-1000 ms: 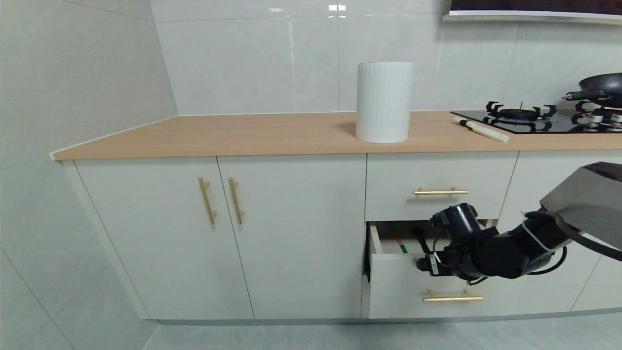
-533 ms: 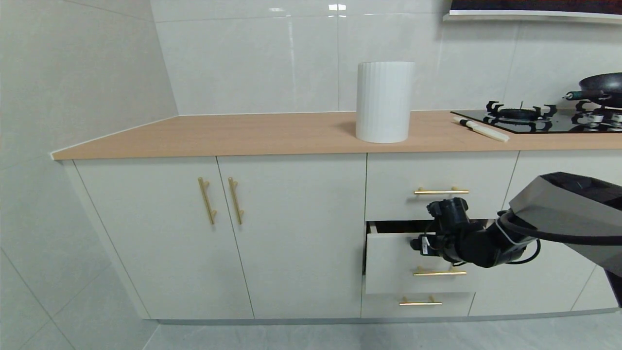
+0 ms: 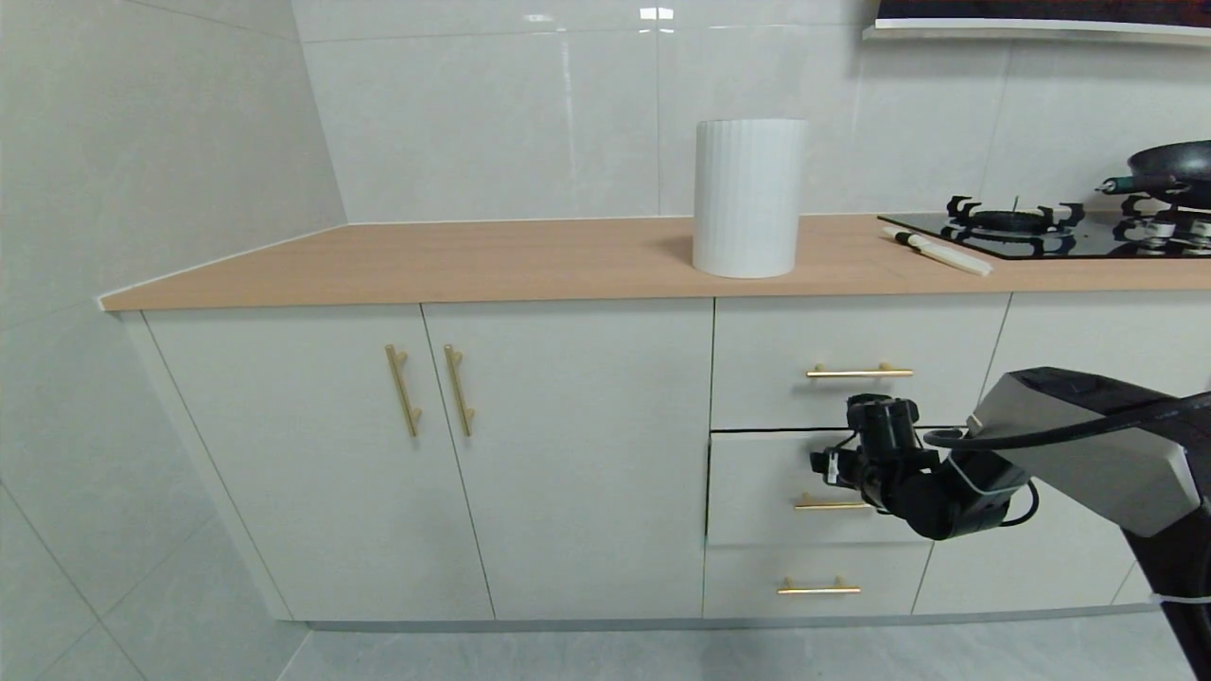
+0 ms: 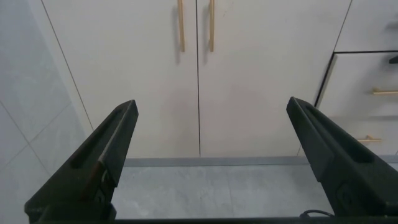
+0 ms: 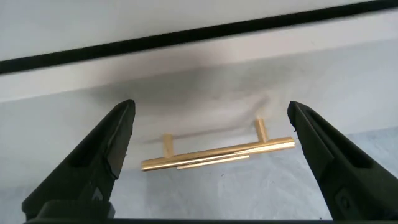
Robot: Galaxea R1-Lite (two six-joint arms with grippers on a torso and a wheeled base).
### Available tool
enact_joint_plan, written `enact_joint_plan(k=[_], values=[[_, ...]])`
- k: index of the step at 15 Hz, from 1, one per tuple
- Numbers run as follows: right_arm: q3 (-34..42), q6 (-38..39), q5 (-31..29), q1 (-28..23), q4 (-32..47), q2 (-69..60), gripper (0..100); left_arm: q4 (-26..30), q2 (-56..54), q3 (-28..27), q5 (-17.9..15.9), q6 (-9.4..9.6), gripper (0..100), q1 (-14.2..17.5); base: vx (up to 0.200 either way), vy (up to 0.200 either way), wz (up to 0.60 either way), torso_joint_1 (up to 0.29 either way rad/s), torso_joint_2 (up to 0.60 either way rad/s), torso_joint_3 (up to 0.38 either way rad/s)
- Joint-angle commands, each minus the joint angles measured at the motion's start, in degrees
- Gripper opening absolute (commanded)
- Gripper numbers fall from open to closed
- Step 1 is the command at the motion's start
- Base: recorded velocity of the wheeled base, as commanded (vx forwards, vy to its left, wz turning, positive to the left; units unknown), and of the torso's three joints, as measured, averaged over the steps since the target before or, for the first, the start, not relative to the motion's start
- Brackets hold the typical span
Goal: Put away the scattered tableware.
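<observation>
The middle drawer (image 3: 757, 492) under the wooden counter (image 3: 473, 265) is pushed almost flush, with a thin dark gap along its top and left side. My right gripper (image 3: 833, 471) is against the drawer front just above its gold handle (image 3: 831, 504). In the right wrist view that gripper (image 5: 211, 112) is open, its fingers (image 5: 106, 155) spread wide in front of the handle (image 5: 217, 154) with nothing between them. A white utensil with a dark tip (image 3: 937, 253) lies on the counter beside the stove. My left gripper (image 4: 211, 107) hangs open and low, facing the cabinet doors (image 4: 199, 74).
A tall white ribbed canister (image 3: 747, 199) stands on the counter. The gas stove (image 3: 1041, 232) with a black pan (image 3: 1168, 170) is at the far right. Drawers with gold handles sit above (image 3: 859, 373) and below (image 3: 818, 590) the middle one. Grey floor lies in front.
The middle drawer slid from open to nearly flush. My right arm moved in toward the cabinet with it.
</observation>
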Motion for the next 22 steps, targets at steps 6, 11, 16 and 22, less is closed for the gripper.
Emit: enact_joint_plan(k=[6, 11, 16, 22], values=[[-4.2, 1.5, -2.1, -1.6, 0.0, 3.8, 100, 0.0, 0.0, 0.0, 0.0, 0.00, 100, 0.0, 0.000, 0.000, 0.00, 0.000, 0.00, 0.000], [-7.0, 2.3, -4.2, -2.0, 0.0, 5.3, 100, 0.0, 0.0, 0.0, 0.0, 0.00, 100, 0.0, 0.000, 0.000, 0.00, 0.000, 0.00, 0.000], [-7.5, 3.1, -4.2, -2.2, 0.3, 5.1, 100, 0.0, 0.0, 0.0, 0.0, 0.00, 100, 0.0, 0.000, 0.000, 0.00, 0.000, 0.00, 0.000], [13.2, 3.1, -3.5, 0.0, 0.0, -14.6, 100, 0.0, 0.0, 0.0, 0.0, 0.00, 100, 0.0, 0.000, 0.000, 0.00, 0.000, 0.00, 0.000]])
